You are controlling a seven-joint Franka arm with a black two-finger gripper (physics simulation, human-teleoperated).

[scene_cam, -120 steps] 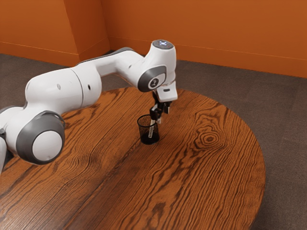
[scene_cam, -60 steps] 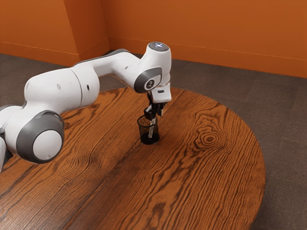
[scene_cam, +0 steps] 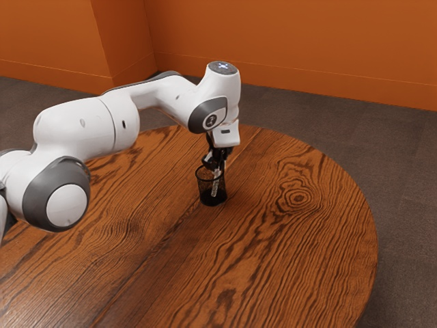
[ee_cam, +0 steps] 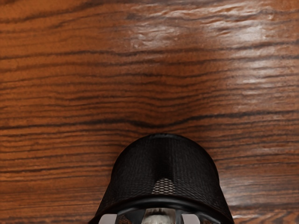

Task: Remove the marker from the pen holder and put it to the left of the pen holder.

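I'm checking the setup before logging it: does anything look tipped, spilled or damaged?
Nothing stands out. The mesh pen holder stands upright on the table, and the marker leans inside it, which is ordinary. I see no spill or breakage.

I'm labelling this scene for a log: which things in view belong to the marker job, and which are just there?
Job:
- marker, standing in the holder
- pen holder
- tool, its fingers apart around the marker's end

Just there:
- wooden table
- orange wall
- dark floor
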